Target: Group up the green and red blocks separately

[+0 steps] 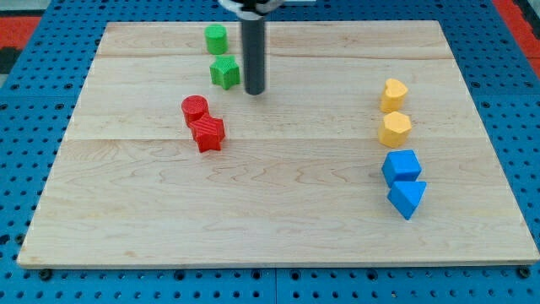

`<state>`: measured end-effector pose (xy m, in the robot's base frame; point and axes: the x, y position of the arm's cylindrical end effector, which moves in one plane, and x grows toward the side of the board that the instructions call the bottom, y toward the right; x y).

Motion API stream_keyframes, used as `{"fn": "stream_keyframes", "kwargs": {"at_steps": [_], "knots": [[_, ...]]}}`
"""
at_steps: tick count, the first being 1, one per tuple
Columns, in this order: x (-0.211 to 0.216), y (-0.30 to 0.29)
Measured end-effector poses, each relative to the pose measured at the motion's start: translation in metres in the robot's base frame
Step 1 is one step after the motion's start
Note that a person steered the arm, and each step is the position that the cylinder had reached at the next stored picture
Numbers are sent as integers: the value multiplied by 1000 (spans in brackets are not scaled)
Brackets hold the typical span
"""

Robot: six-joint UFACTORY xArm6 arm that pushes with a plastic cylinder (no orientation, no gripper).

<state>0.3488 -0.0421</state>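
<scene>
A green cylinder (216, 39) stands near the view's top left of the wooden board (278, 219). A green star-shaped block (225, 73) lies just below it, with a small gap between them. A red cylinder (195, 109) touches a red star-shaped block (207, 133) lower down, left of centre. My tip (254, 91) rests on the board just to the right of the green star block, very close to it, and above and to the right of the red pair.
Two yellow blocks (394, 95) (395, 129) stand one below the other at the view's right. Below them are a blue cube-like block (402, 166) and a blue triangular block (407, 198), touching. A blue pegboard (25, 152) surrounds the board.
</scene>
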Motion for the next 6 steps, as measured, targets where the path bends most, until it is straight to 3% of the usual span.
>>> {"fn": "stream_keyframes", "kwargs": {"at_steps": [1, 3, 4, 5, 6], "knots": [[-44, 1], [-22, 12], [-45, -21], [-41, -28], [-30, 34]]}}
